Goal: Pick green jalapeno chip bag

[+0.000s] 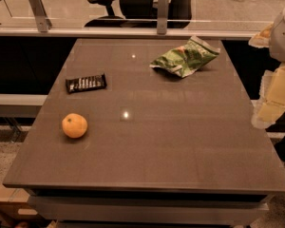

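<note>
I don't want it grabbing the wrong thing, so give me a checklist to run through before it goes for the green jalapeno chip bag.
1. The green jalapeno chip bag is in view, far right on the table: ok.
2. Nothing lies on the bag: ok.
3. The bag is wholly on the table: ok.
4. The black candy bar and the orange are well apart from it, on the left: ok.
5. The gripper is above the bag: not ok; it is at the view's right edge, beside the table.

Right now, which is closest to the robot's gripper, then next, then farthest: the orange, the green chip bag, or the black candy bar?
From the gripper at the right edge of the table:
1. The green jalapeno chip bag, back right.
2. The black candy bar wrapper and the orange, both far on the left, too close to call.
</note>
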Action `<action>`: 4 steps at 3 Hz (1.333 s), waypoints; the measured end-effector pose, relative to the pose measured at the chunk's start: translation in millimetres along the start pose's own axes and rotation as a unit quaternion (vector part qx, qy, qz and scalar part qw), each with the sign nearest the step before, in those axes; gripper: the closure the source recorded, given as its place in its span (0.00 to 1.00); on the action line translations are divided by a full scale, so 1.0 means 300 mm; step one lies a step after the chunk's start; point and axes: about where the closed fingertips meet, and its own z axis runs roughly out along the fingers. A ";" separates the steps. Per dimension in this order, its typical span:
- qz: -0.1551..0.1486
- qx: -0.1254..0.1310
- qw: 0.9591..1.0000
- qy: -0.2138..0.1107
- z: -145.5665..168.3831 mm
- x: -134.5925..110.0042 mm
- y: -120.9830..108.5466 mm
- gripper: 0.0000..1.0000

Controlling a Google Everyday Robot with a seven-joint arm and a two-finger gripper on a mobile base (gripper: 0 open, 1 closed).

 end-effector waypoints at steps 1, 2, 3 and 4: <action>0.000 0.000 1.000 0.000 0.000 0.000 0.000 0.00; -0.008 0.022 1.000 0.015 -0.023 -0.008 -0.002 0.00; -0.039 0.051 0.997 0.042 -0.059 -0.020 -0.004 0.00; -0.085 0.090 0.991 0.053 -0.108 -0.038 -0.026 0.00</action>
